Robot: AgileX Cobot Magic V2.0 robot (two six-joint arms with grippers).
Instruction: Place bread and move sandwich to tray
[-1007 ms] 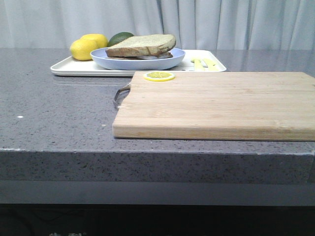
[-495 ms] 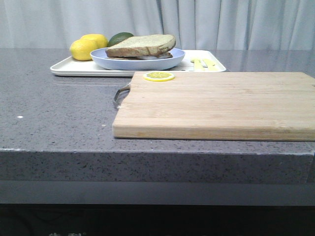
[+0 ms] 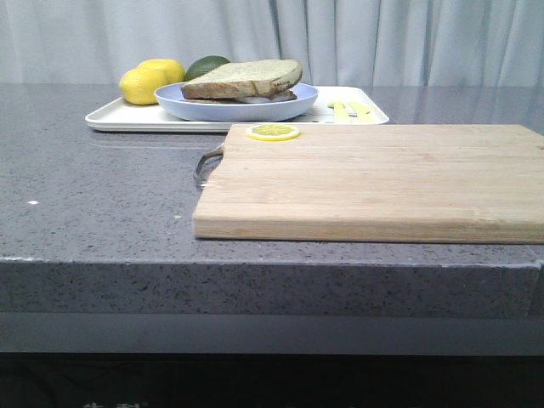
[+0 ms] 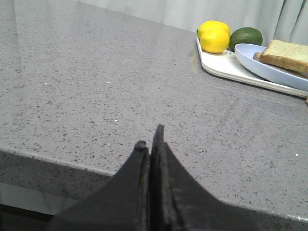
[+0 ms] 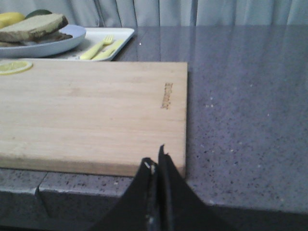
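The sandwich (image 3: 242, 81), bread over a pale filling, rests on a round pale-blue plate (image 3: 236, 106) set on the white tray (image 3: 127, 119) at the far left of the grey stone surface (image 3: 93, 195), with two lemons (image 3: 144, 85) and an avocado (image 3: 206, 65) behind it and a yellow fork and knife (image 3: 350, 109) lying at the tray's right end. A light wooden cutting board (image 3: 374, 178) fills the near right, bare but for a lemon slice (image 3: 273, 132) at its far left corner.

Both arms sit back at the near edge. The left tool (image 4: 150, 144) has its black fingers pressed together with nothing between them, and the right tool (image 5: 158, 166) is likewise closed and empty, poised at the board's near right corner.

From the left tool the sandwich lies forward and off to the right, with open stone between them; from the right tool it lies forward and far to the left, across the whole board. The left arm looks the nearer of the two. The sandwich's long side runs across the front view, left to right.

Judging by this layout, the task appears finished, the sandwich already on the tray.
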